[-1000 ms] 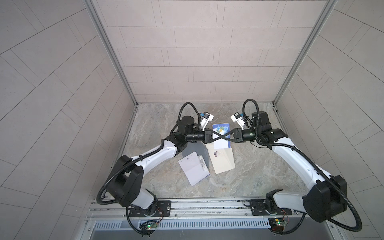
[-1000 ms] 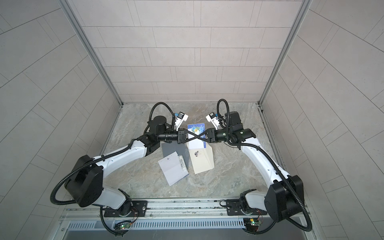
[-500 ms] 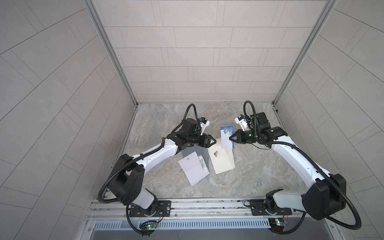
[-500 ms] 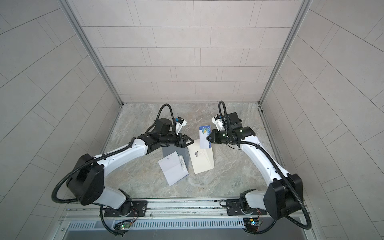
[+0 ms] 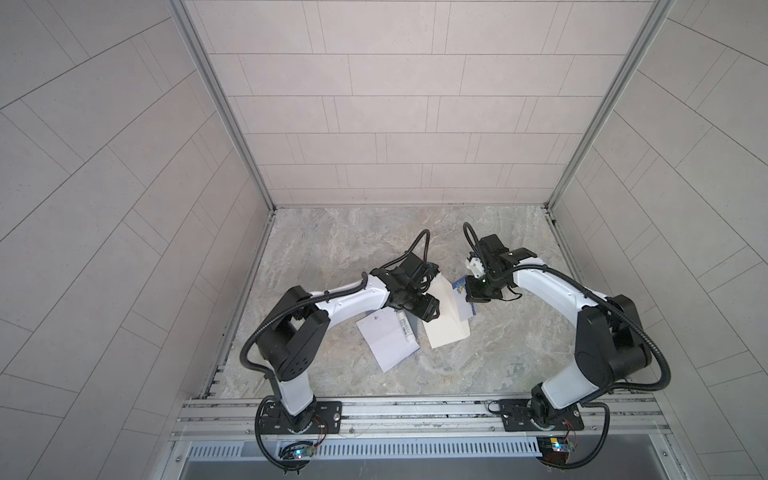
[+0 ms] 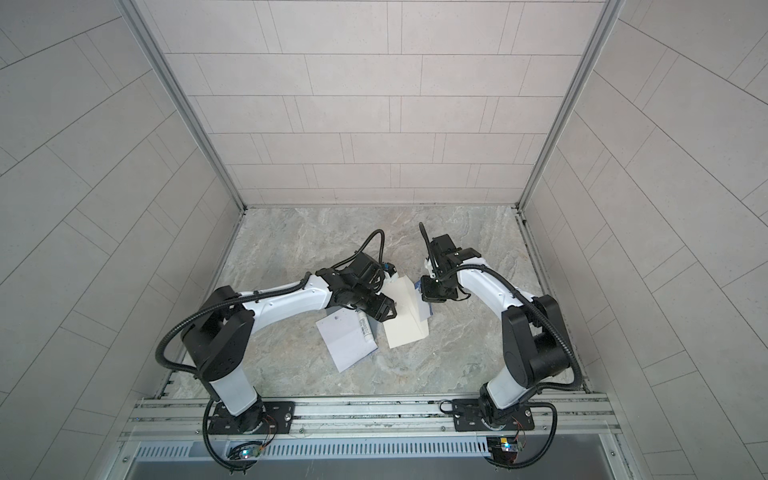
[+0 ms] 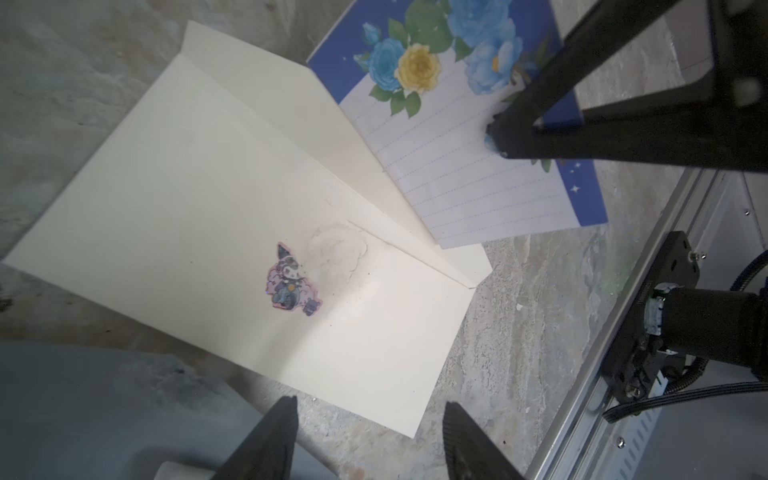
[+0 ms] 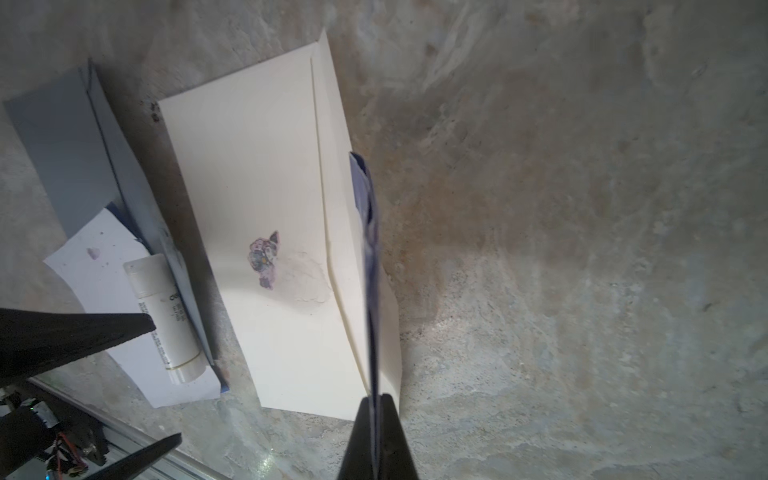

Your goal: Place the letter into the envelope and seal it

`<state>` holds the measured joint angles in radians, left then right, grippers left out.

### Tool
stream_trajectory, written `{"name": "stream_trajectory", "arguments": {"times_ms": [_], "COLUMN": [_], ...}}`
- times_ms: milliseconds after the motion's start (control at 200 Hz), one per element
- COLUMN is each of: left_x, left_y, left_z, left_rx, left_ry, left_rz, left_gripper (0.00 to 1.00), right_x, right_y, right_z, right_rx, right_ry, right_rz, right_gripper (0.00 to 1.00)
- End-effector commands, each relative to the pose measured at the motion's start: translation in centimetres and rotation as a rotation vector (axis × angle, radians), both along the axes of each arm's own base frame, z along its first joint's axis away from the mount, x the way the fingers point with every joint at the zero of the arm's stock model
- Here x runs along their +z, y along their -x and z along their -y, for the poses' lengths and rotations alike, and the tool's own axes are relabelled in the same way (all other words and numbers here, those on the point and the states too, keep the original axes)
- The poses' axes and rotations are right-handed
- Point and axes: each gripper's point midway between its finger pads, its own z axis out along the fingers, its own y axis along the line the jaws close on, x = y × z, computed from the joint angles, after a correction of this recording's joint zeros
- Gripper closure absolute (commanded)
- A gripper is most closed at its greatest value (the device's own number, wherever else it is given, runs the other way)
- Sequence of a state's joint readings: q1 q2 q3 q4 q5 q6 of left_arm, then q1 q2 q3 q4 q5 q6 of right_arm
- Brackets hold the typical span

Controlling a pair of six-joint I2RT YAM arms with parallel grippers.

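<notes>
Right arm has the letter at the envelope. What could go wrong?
1. The right gripper pinches the blue floral lined letter by one edge; the sheet may buckle against the open flap of the cream paper envelope instead of entering.
2. The left gripper is open, holding nothing; the loose envelope could slide when pushed.

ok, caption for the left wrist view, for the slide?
Right hand pinches the floral letter at the open flap of the cream envelope; left hand open, holding nothing.

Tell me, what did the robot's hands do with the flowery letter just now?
The left hand let go of the letter and opened, pulling back over the envelope. The right hand closed on it and lowered it beside the envelope's flap. The envelope, glue stick and paper sheet stayed put.
</notes>
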<state>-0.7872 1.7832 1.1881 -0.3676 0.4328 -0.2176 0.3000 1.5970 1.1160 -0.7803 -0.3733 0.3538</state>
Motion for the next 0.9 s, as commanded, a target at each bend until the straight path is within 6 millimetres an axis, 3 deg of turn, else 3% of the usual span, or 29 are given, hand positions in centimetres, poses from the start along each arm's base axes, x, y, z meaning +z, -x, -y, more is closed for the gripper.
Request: {"name": "stream_trajectory", "arguments": {"times_ms": [0, 375, 896], "left_x": [-1.5, -4.8, -6.2], "left_y": [0.7, 0.4, 0.4], "left_z": [-0.6, -1.7, -1.2], "left_rx": [-0.054, -0.059, -0.07], "left_ry": [-0.088, -0.224, -0.219], "left_rz": [-0.05, -0.058, -0.085], "left_gripper": [0.38, 0.37, 0.37], "right_x": [-1.0, -2.7, -2.4], "right_y": [0.7, 1.6, 1.9], "right_z": [0.8, 0.9, -0.1], "right_rx": [0.023, -0.037, -0.148], "right_ry": [0.086, 0.093, 0.081], "right_rz": [-0.039, -0.092, -0.189], "right_gripper": [1.0, 1.0, 1.0]}}
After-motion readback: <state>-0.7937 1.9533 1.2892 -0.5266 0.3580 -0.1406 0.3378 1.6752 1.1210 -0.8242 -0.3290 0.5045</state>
